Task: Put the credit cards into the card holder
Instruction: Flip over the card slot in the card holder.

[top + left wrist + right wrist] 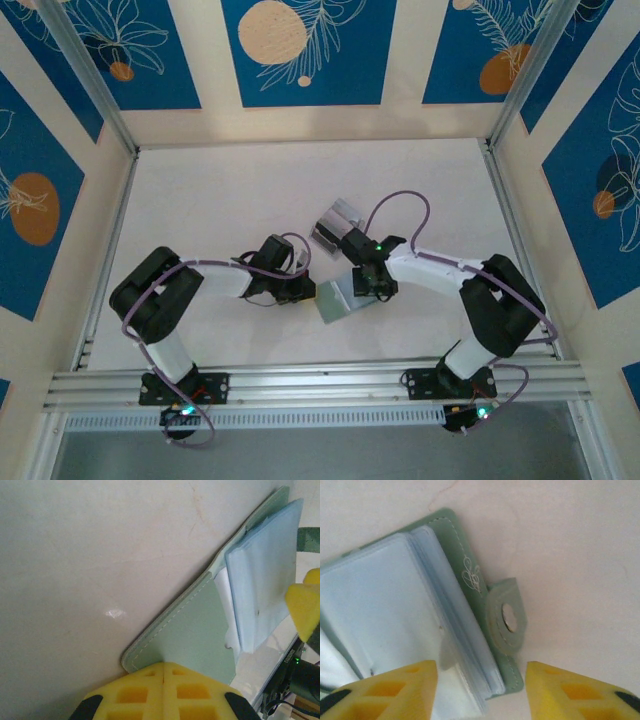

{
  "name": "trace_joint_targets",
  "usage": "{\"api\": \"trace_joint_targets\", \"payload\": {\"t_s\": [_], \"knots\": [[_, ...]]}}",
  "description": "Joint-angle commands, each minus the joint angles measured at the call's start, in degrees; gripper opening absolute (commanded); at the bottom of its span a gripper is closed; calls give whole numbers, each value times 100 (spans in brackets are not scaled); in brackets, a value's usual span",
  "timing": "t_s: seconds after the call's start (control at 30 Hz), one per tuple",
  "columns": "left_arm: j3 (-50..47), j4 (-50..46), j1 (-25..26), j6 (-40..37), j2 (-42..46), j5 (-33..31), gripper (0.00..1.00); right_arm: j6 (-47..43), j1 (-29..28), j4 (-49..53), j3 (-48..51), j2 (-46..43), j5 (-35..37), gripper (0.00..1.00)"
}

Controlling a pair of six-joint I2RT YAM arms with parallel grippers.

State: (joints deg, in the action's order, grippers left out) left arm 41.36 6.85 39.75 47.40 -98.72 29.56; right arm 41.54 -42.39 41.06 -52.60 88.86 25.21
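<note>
The sage-green card holder [338, 302] lies open on the table between my two grippers. In the left wrist view its green cover [195, 635] lies flat and pale blue clear sleeves [265, 580] fan up from it, with a white edge [222, 597] tucked under them. My left gripper [164, 667] is shut, its yellow tips resting on the cover's near corner. My right gripper [482, 692] is open, its fingers astride the edge of the sleeves [380, 605] and of the other cover [451, 535], just below the snap tab [506, 617]. A pale grey-white stack of credit cards [335, 225] lies behind the holder.
The white table [220, 190] is walled by blue patterned panels, with an aluminium rail [320, 380] along the near edge. The two grippers [305, 290] [372, 285] stand close together over the holder. One yellow right finger [305, 607] shows at the right edge of the left wrist view.
</note>
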Motion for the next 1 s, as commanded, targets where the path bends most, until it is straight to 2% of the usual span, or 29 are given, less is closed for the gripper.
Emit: {"api": "trace_joint_targets", "payload": {"t_s": [0.0,0.07,0.2,0.37,0.57,0.73,0.83,0.97], "knots": [[-146,-830,14,-185,-183,-135,2,-89,-268,153,-253,-346,381,44],[-145,-823,9,-185,-201,-122,2,-279,-365,49,-370,-369,309,41],[-146,-790,15,-177,-220,-103,2,-743,-280,-311,-506,-88,-294,41],[-165,-740,16,-141,-211,-78,2,-1108,-102,-421,-710,446,-485,46],[-204,-702,12,-121,-224,-60,2,-1345,102,-636,-784,792,-530,49],[-238,-703,15,-108,-186,-82,2,-1344,101,-736,-772,1033,-618,46],[-258,-675,15,-93,-202,-90,2,-1245,15,-745,-675,959,-395,45],[-285,-606,15,-59,-246,-48,2,-1267,-83,-642,-682,789,-92,49]]}}
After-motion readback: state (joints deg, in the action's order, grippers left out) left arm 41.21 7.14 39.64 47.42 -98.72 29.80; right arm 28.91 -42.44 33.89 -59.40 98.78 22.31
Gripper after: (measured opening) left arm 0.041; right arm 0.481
